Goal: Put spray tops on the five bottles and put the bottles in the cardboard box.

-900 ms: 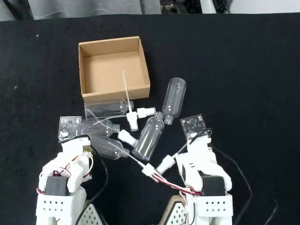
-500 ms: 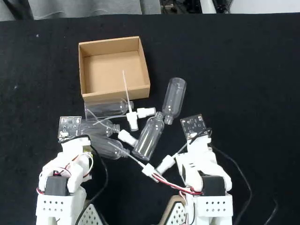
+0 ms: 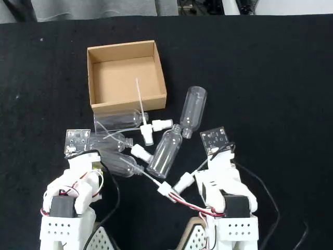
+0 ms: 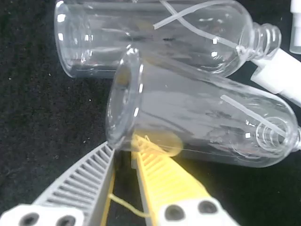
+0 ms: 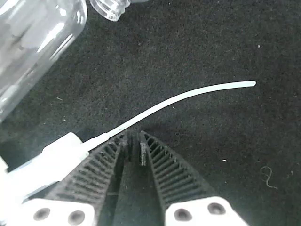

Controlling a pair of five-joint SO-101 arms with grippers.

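A: Where are the bottles (image 3: 165, 151) lying at this point?

B: All five are lying on their sides on the bench (image 3: 281, 73), bunched on the arms' side of the cardboard box (image 3: 130, 101), and none is sitting inside it. The spray tops (image 3: 148, 134) are lying loose among them, none screwed on as far as I can tell.

A: What is the left hand doing?

B: The left hand (image 4: 124, 153) is resting with its two fingers (image 4: 160, 174) drawn almost together, gripping nothing. Its tips are touching the base rim of the nearest bottle (image 4: 202, 117), on the side facing away from the box.

A: How is that bottle pointing?

B: Its long axis is running crosswise to the fingers, base at the left hand and open neck aiming toward the right arm. A second bottle (image 4: 155, 37) is lying just beyond it, closer to the box.

A: And the right hand?

B: The right hand (image 5: 133, 141) is also pinched nearly closed and holding nothing. A spray top (image 5: 51, 155) is lying just beside its tips, its thin tube crossing in front of them.

A: So which is taking what?

B: I'm judging that the left is sitting nearer a bottle and the right nearer a top. Each would need opening first.
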